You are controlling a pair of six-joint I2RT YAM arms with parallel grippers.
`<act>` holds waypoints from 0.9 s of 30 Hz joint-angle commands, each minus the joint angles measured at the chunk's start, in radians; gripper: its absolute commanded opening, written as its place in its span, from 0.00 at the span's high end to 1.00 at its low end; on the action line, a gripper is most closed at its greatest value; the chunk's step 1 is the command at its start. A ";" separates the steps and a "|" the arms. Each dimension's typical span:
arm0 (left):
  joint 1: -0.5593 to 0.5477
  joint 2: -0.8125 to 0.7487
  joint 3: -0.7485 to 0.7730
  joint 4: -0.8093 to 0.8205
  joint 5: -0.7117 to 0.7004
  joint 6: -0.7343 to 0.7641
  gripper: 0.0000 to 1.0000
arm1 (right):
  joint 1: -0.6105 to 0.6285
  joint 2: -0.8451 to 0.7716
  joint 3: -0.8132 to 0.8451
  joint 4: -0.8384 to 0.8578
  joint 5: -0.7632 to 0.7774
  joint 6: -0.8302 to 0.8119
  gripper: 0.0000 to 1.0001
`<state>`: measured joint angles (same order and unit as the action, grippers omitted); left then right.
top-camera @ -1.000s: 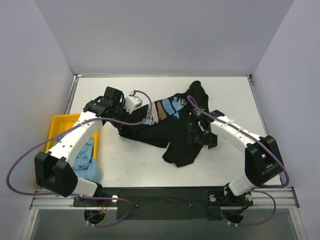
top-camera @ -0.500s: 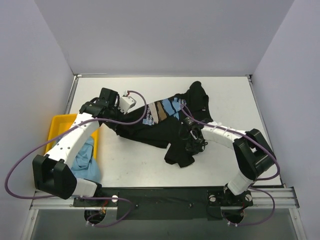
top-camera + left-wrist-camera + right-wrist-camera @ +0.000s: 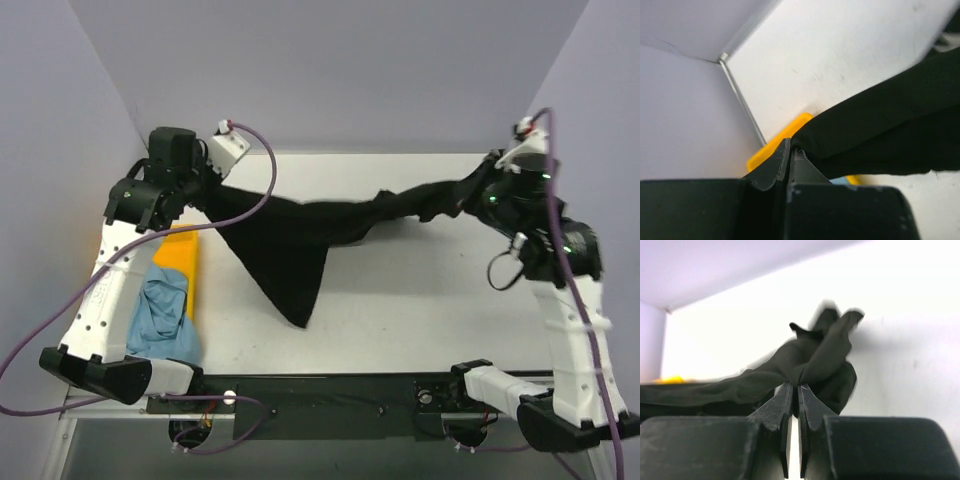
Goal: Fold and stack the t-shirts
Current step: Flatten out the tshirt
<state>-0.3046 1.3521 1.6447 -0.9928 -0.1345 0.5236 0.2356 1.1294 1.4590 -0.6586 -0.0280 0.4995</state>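
Bright even light, soft shadows; table [image 3: 900, 300] glares white in wrist views; black t-shirt [image 3: 815, 360] edges blurred

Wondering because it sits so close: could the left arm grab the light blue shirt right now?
Probably not yet. The left hand is shut on the black t-shirt, stretched across to the right hand. The light blue t-shirt lies uncovered near that arm's base; once freed, likely yes.

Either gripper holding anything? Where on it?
Both pinch the black t-shirt: left gripper on its left end, right gripper on its bunched right end.
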 commanded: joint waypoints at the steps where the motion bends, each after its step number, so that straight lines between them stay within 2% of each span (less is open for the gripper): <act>1: 0.007 -0.030 0.257 -0.072 -0.028 0.073 1.00 | -0.027 -0.059 0.327 -0.168 0.098 -0.160 1.00; 6: 0.004 -0.028 0.498 -0.147 -0.017 0.111 1.00 | -0.027 -0.051 0.618 -0.171 0.128 -0.210 1.00; 11: 0.001 -0.083 0.598 -0.198 0.094 0.122 1.00 | -0.027 -0.057 0.823 -0.167 0.082 -0.245 1.00; 17: 0.002 -0.159 0.616 -0.185 0.108 0.081 1.00 | -0.027 -0.128 0.839 -0.134 -0.009 -0.228 1.00; 25: 0.002 -0.096 0.812 -0.219 0.044 0.007 1.00 | -0.027 -0.148 0.888 -0.096 -0.013 -0.237 1.00; 27: 0.002 -0.087 0.811 -0.216 0.052 -0.007 1.00 | -0.027 -0.135 0.879 -0.082 -0.001 -0.262 1.00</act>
<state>-0.3069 1.2285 2.4237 -1.2201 -0.0296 0.5606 0.2157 0.9787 2.3257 -0.8440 -0.0574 0.2798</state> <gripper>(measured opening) 0.030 0.012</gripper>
